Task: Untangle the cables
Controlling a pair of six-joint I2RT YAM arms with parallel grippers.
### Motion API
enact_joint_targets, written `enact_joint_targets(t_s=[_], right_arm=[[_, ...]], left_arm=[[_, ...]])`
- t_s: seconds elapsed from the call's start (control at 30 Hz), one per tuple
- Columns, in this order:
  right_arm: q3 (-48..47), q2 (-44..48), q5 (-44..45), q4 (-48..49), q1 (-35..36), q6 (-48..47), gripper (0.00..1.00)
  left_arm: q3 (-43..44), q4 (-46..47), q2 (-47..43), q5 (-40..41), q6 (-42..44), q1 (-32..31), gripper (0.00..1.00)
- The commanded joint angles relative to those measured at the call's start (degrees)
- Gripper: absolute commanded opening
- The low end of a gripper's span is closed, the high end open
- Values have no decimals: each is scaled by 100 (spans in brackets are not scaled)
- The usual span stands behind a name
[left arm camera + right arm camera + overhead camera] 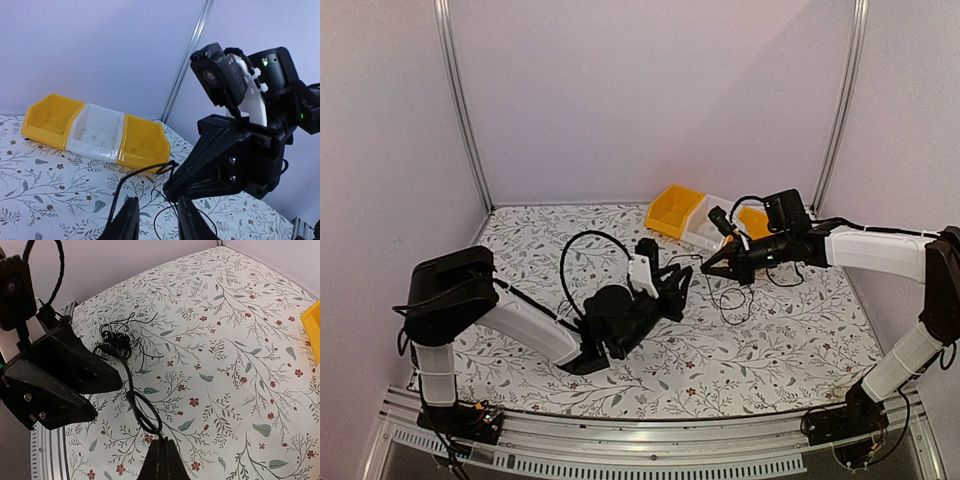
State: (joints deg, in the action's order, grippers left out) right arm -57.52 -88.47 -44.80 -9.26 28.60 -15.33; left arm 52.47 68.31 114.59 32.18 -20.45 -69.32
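My right hand [159, 447] is pinched together on a loop of the cables [118, 337]. Their clump lies on the table [240, 340] ahead of it, just beside my left hand [157, 210], whose fingers stand apart. The strand runs hand to hand, and the left is nearer the clump.

Probably lab test cell: plain white walls [650, 90], aluminium posts [460, 100], floral-covered table [780, 340], parts bins [97, 131].

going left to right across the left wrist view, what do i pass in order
first yellow bin → white bin → second yellow bin → right gripper, shut on the cables
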Motion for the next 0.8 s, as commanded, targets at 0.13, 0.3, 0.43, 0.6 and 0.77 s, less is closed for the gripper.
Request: enact_joint_targets(t_s=[0.13, 0.3, 0.43, 0.6, 0.77], right_arm=[[91, 85, -157, 135, 5, 41, 0], [91, 135, -214, 126, 8, 46, 0], [102, 120, -263, 131, 10, 31, 0], [92, 102, -301, 82, 6, -33, 0], [92, 110, -370, 39, 8, -122, 0]], left_arm=[[559, 4, 332, -402, -70, 227, 30], [651, -67, 390, -419, -91, 301, 23], [674, -62, 413, -466, -102, 363, 20], [749, -55, 471, -532, -133, 417, 19], [837, -64, 553, -604, -162, 445, 18]])
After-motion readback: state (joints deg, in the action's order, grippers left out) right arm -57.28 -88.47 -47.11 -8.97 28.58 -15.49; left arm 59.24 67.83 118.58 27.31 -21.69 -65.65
